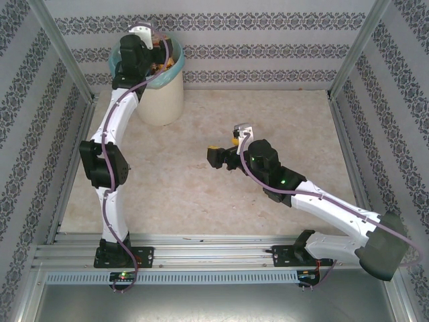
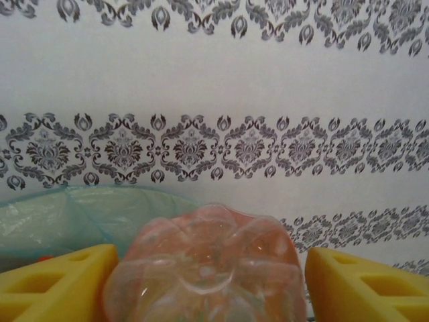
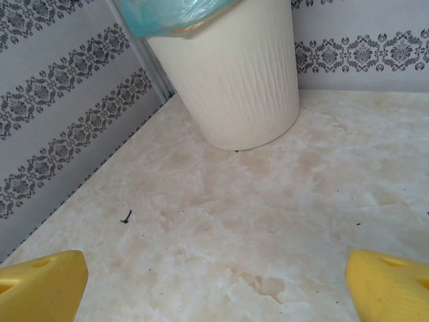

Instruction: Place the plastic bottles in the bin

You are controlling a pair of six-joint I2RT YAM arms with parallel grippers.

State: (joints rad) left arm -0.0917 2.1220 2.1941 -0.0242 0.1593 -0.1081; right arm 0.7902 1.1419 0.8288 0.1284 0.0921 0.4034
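Opening around a clear, pink-tinted bottle (image 2: 206, 231) between its yellow fingers (image 2: 57, 285), the left claw (image 2: 209, 285) hangs over the mouth of the bin (image 1: 161, 100). The bin stands at the far left corner of the desk (image 1: 201, 201), and its turquoise liner (image 2: 60, 218) shows just beyond the bottle. The right claw (image 3: 214, 282) is spread wide with nothing between its fingers, high over the middle of the desk, facing the bin and well apart from it.
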